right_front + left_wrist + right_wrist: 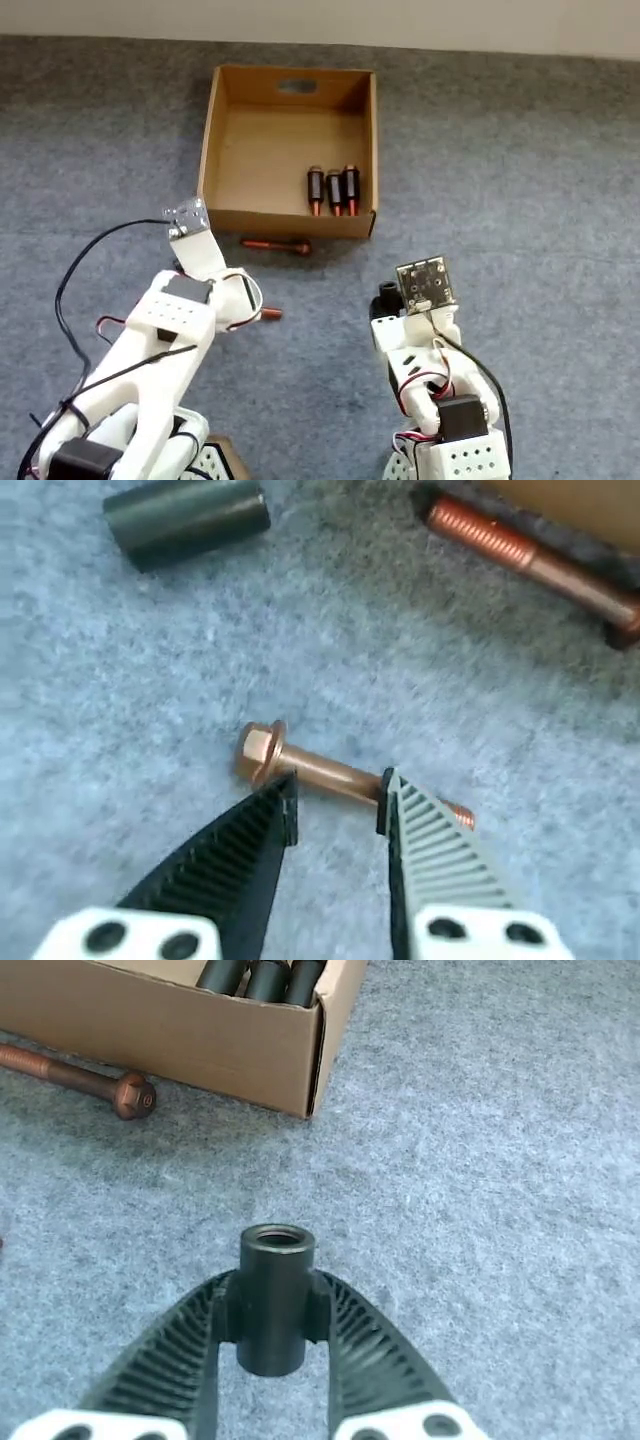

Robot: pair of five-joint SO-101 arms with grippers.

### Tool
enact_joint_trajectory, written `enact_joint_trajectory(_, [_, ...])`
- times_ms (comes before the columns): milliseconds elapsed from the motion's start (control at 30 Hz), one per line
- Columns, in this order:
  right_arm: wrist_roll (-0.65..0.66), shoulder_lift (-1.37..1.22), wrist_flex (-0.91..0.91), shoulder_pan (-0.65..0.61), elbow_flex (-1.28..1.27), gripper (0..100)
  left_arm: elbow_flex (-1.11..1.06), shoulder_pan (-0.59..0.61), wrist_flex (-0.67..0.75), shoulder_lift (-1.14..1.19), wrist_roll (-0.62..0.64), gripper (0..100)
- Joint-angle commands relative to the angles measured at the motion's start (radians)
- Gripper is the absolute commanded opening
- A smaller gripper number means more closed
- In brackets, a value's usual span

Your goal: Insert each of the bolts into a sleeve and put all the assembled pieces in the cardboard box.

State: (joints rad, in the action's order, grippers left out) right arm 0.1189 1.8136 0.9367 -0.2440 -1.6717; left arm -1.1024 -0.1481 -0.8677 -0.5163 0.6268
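A copper bolt [320, 772] lies on the grey carpet, its end showing beside the left arm [272, 314]. My left gripper [337, 805] hangs open just over it, one fingertip near the head and the other near the thread. My right gripper [272, 1325] is shut on a black sleeve [272, 1290], held end-up over the carpet in front of the box's right corner [388, 297]. A second bolt [275, 244] lies along the front wall of the cardboard box [215, 140]. A loose sleeve [185, 518] lies on the carpet beyond the left gripper. Three assembled pieces [334, 191] rest inside the box.
The box's front wall [200, 1040] stands close ahead of the right gripper, with the second bolt's head [132, 1095] beside it. Open carpet spreads to the right of the box and between the two arms.
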Motion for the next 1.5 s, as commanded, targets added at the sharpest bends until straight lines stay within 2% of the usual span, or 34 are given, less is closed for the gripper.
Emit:
enact_joint_trajectory(0, [0.014, 0.019, 0.002, 0.008, -0.039, 0.6, 0.071, 0.01, -0.106, -0.01, -0.002, 16])
enact_joint_trajectory(100, [0.014, 0.019, 0.002, 0.008, -0.039, 0.6, 0.09, 0.015, -0.146, -0.012, -0.002, 16])
enact_joint_trajectory(433, [0.014, 0.019, 0.002, 0.008, -0.039, 0.6, 0.056, 0.016, -0.132, -0.005, -0.037, 16])
enact_joint_trajectory(700, [0.014, 0.019, 0.004, 0.008, -0.039, 0.6, -0.099, 0.018, 0.18, -0.004, -0.057, 16])
enact_joint_trajectory(867, [0.014, 0.019, 0.004, 0.008, -0.039, 0.6, -0.105, 0.018, 0.29, -0.005, -0.052, 16])
enact_joint_trajectory(1033, [0.014, 0.019, 0.004, 0.008, -0.039, 0.6, -0.104, 0.015, 0.334, -0.005, -0.051, 16])
enact_joint_trajectory(1200, [0.014, 0.019, 0.004, 0.008, -0.039, 0.6, -0.033, 0.019, 0.29, -0.015, -0.051, 16])
enact_joint_trajectory(1467, [0.015, 0.019, 0.002, 0.008, -0.039, 0.6, 0.142, 0.015, -0.049, -0.015, -0.051, 16])
